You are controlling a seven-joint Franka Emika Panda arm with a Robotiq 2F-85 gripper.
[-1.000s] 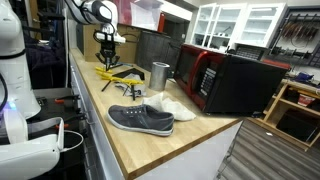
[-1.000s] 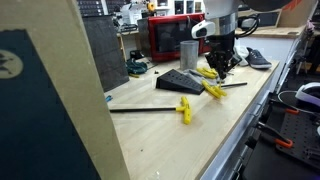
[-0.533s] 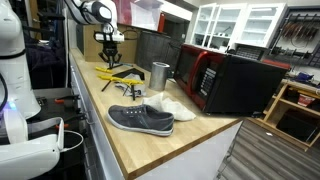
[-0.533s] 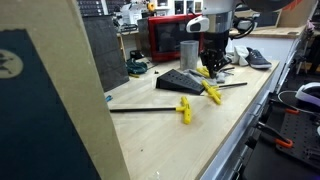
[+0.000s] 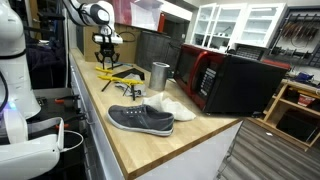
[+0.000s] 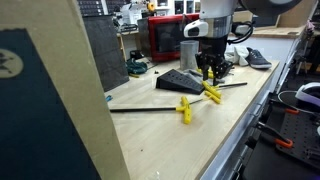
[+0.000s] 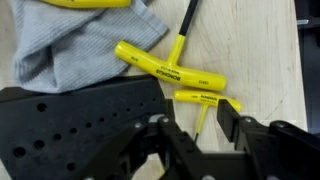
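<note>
My gripper (image 7: 195, 122) hangs just above the wooden bench with its jaws apart. Between them lies a small yellow T-handle hex key (image 7: 205, 99), its thin yellow shaft running down the gap and touching neither finger. A larger yellow T-handle key (image 7: 165, 68) lies just beyond it, partly on a grey cloth (image 7: 80, 45). A black tool block with holes (image 7: 70, 125) sits beside the left finger. In both exterior views the gripper (image 5: 107, 60) (image 6: 212, 72) points down over the yellow keys (image 6: 212, 92) next to the block (image 6: 180, 82).
A metal cup (image 5: 160, 74) stands behind the keys, with a red and black microwave (image 5: 225, 82) further back. A grey shoe (image 5: 140, 119) and a white cloth (image 5: 170, 105) lie nearer the bench end. Another yellow-handled key with a long black shaft (image 6: 185, 108) lies apart.
The jaws were shut and now stand apart. The gripper has shifted slightly sideways toward the black block, staying low over the yellow keys.
</note>
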